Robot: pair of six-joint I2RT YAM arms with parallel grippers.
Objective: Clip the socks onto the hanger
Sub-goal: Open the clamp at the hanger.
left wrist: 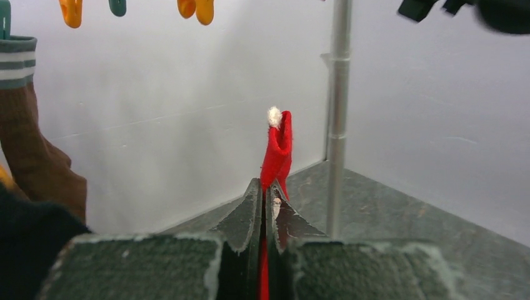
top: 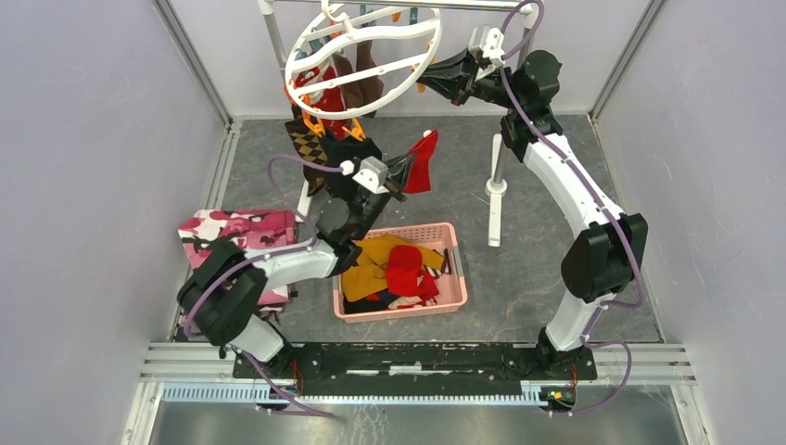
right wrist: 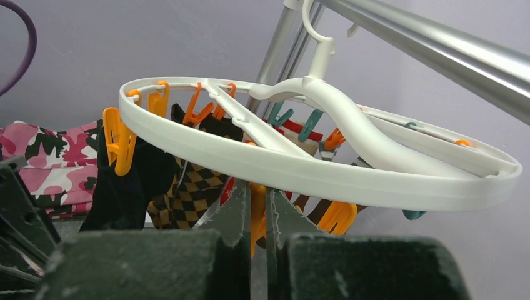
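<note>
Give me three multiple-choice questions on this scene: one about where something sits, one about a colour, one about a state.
1. Where is the pink basket? A on the table; B on a shelf; C on a stool.
2. What colour is the sock in the left gripper? A navy; B red; C mustard.
3. How is the hanger? A lying in the basket; B flat on the table; C hanging from the rail.
Answers: A, it stands on the grey tabletop; B, red cloth sticks out of its shut grip; C, its rings hang in the air under the rail.
</note>
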